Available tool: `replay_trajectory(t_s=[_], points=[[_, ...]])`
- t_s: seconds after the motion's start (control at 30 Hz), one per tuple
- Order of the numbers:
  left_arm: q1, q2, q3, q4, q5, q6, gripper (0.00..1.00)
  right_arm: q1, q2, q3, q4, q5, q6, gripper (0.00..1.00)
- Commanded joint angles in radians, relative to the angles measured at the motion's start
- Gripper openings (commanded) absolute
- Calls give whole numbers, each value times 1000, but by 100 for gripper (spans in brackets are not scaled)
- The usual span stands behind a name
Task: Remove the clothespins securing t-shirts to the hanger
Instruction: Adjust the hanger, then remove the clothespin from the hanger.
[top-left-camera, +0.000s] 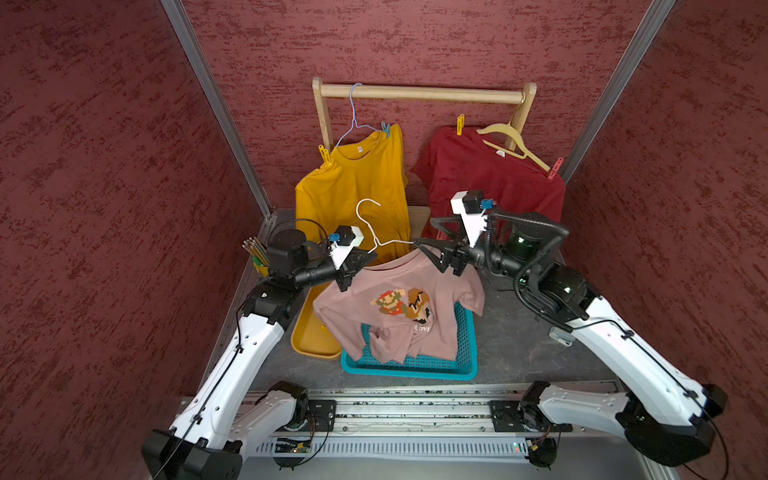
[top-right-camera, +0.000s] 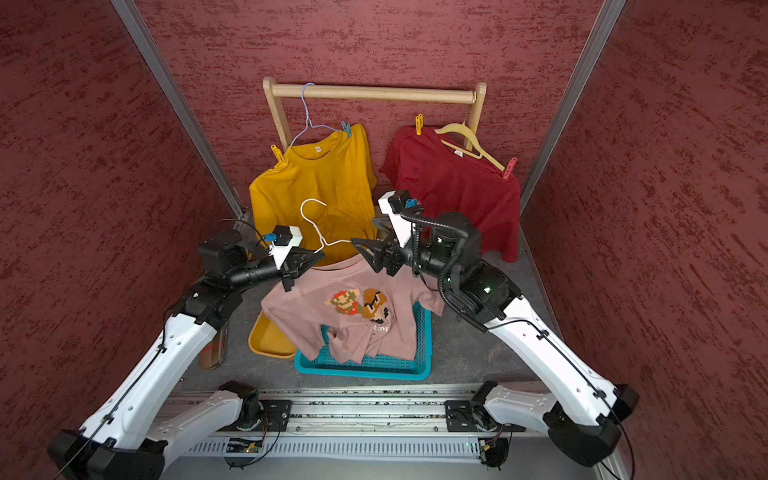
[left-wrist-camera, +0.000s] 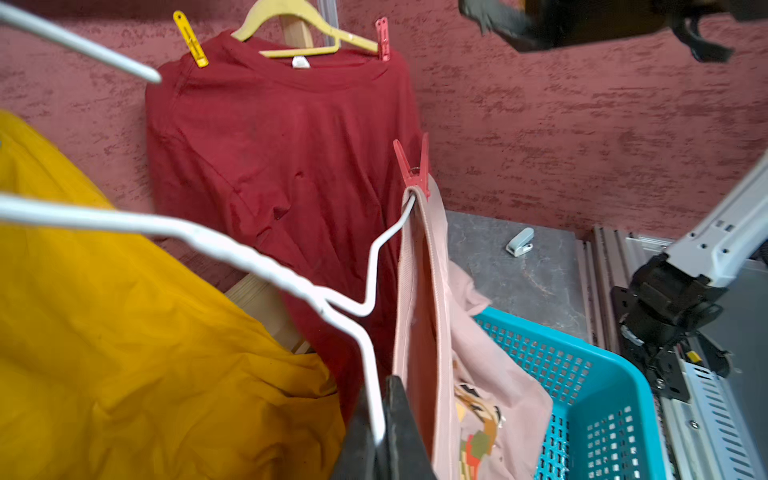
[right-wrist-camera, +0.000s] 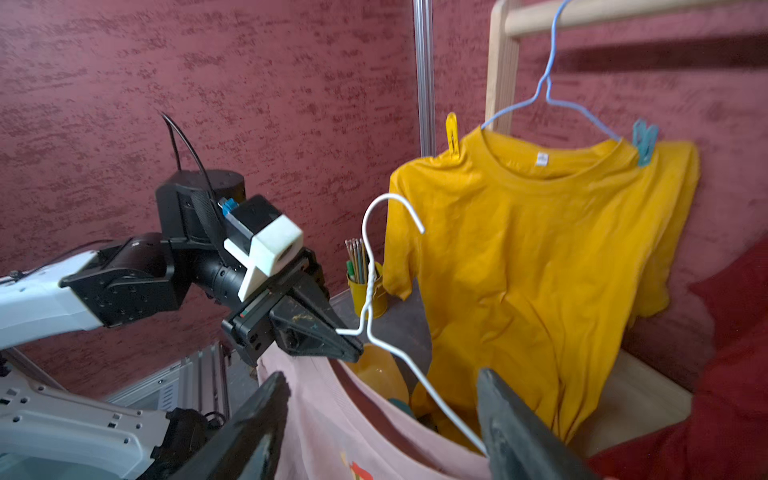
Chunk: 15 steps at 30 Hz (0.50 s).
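In both top views, a white wire hanger (top-left-camera: 397, 242) is clamped by the left gripper (top-left-camera: 370, 257); the right gripper (top-left-camera: 428, 255) beside it is spread open, empty. Below them a pale pink printed t-shirt (top-left-camera: 395, 307) is draped over a teal plastic basket (top-left-camera: 465, 357). In the left wrist view, one red-pink plastic clothespin (left-wrist-camera: 411, 170) is not yet removed. In the right wrist view, two more pegs (right-wrist-camera: 452, 133) are left on a mustard t-shirt (right-wrist-camera: 540, 249) beyond.

Robotics lab test cell — textured red partition walls (top-left-camera: 104, 208), aluminium corner posts (top-left-camera: 218, 108), grey benchtop (top-left-camera: 519, 353), slotted mounting rail (top-left-camera: 415, 411) carrying two robot arms (top-left-camera: 232, 361).
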Motion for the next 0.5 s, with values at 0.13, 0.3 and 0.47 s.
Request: replay_trajectory(t_s=[0.13,0.3,0.47], points=[[112,-46,27,-69,306,119,0,-136,11,43,-223,-214,-85,87],[142,-63,9,-81,324,152,0,-236,-23,-16,-175,-428,-73,87],[145,-60,2,-97,371,205,0,-290,-47,-58,-167,-504,-65,87]])
